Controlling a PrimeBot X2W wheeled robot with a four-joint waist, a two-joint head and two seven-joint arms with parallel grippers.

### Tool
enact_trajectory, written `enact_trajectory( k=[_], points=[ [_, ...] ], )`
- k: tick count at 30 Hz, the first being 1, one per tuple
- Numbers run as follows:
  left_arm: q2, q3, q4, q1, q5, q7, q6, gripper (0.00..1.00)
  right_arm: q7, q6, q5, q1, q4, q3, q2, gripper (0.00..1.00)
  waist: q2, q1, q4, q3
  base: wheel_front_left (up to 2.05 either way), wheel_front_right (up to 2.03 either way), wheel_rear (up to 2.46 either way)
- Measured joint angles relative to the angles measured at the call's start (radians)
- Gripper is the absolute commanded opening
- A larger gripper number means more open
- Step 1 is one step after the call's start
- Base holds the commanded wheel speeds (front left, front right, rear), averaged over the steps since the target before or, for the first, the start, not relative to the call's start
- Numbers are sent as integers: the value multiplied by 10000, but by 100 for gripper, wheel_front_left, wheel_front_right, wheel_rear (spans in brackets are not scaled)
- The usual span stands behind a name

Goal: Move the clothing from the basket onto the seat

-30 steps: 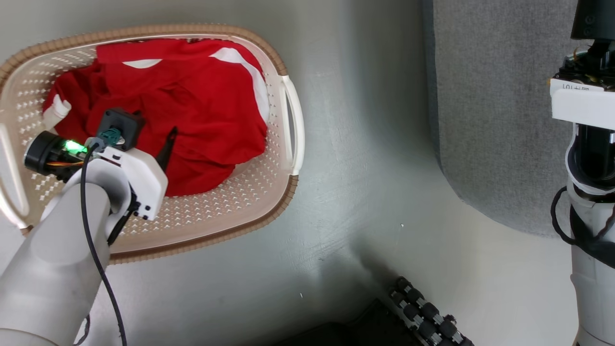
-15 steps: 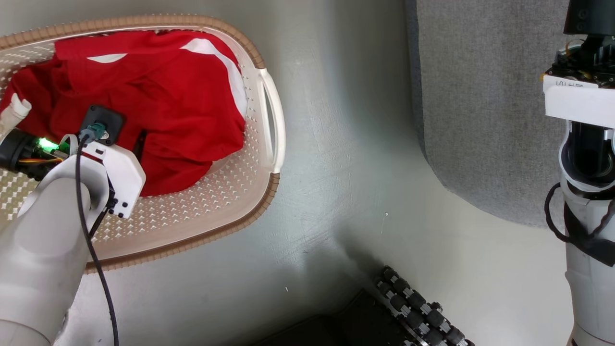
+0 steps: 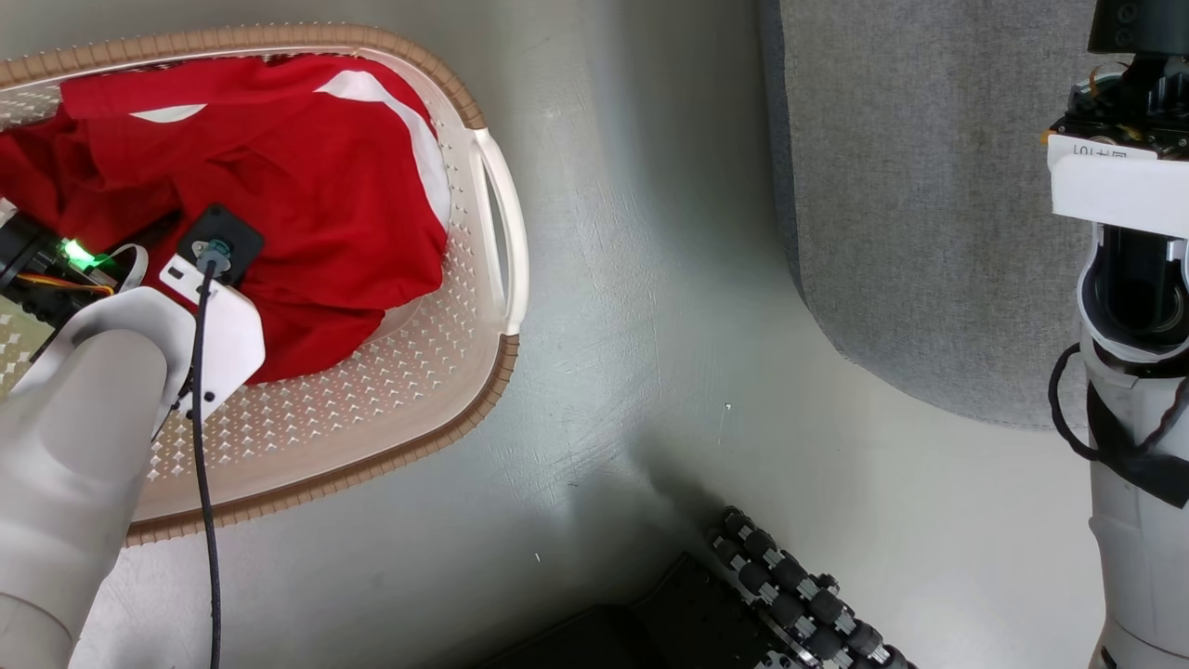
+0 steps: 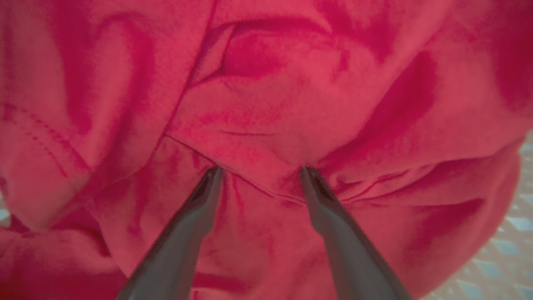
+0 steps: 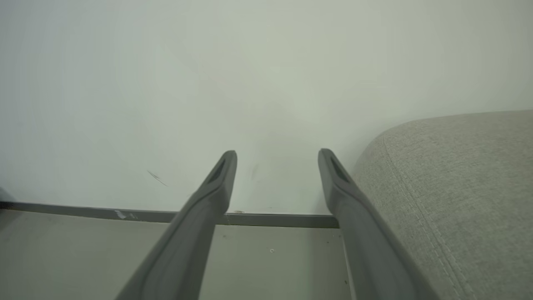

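Basket [image 3: 409, 367] stands on the floor [image 3: 632, 307], well apart from the seat [image 3: 929, 186], with a stretch of floor between them. Contents: the clothing [image 3: 307, 186], a crumpled red heap with white trim [image 3: 432, 177]. The heap fills the basket's far side and reaches the wall next to the white handle [image 3: 506, 232]. Along the near rim the perforated basket bottom lies uncovered. The basket's left end is cut off by the head view's edge, so what lies there cannot be told. Transfer not yet done: all visible clothing is in the basket. The left forearm [image 3: 84, 418] reaches in over the near rim, wrist above the heap. In the left wrist view the left end effector [image 4: 260, 171] has its fingers [image 4: 195, 225] apart. Both tips press into the red cloth and a ridge of fabric lies between them, but the jaws are not clamped on it. Folds and a stitched seam run across the cloth around the tips. A patch of perforated basket bottom shows at that view's lower right corner. The right end effector [image 5: 278, 153] also has its fingers apart and holds nothing. It hangs above the floor just beside the seat's rounded, seamed corner, pointing toward a pale wall [image 5: 250, 62] with dark skirting [image 5: 83, 207] at its foot.
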Motion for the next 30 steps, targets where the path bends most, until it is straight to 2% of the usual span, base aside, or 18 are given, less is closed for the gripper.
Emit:
enact_trajectory(
  k=[7,8,9,10,11,12,18,26,30],
  points=[
    [-19,-491,359,-290,399,42,-48,100,0,0,12,-3,17,0,17,100,0,0,-71,-32,0,0,0],
    [-36,-499,422,-327,399,42,-84,86,0,0,12,-3,21,0,19,100,0,0,-77,-37,0,0,0],
    [-56,-512,476,-355,399,42,-121,40,0,0,12,-4,25,0,21,100,0,0,-81,-44,0,0,0],
    [-86,-531,522,-368,399,42,-121,27,0,0,12,-4,27,0,21,100,0,0,-83,-50,0,0,0],
    [-128,-539,562,-371,399,42,-125,11,0,0,10,-4,31,-2,21,100,0,0,-85,-57,0,0,0],
    [-182,-539,606,-372,399,42,-134,0,0,0,10,-4,35,-2,21,100,0,0,-85,-64,0,0,0],
    [-364,-518,842,-432,382,19,-180,0,0,0,71,-9,63,-25,27,100,0,0,-58,-118,0,0,0],
    [-579,-464,836,-625,278,-525,-226,0,0,0,196,-210,40,-146,29,100,0,0,19,-240,0,0,0],
    [-740,-577,817,-650,280,-851,-387,0,0,0,196,-238,29,-303,31,100,0,0,80,-379,0,0,0]
  ],
)
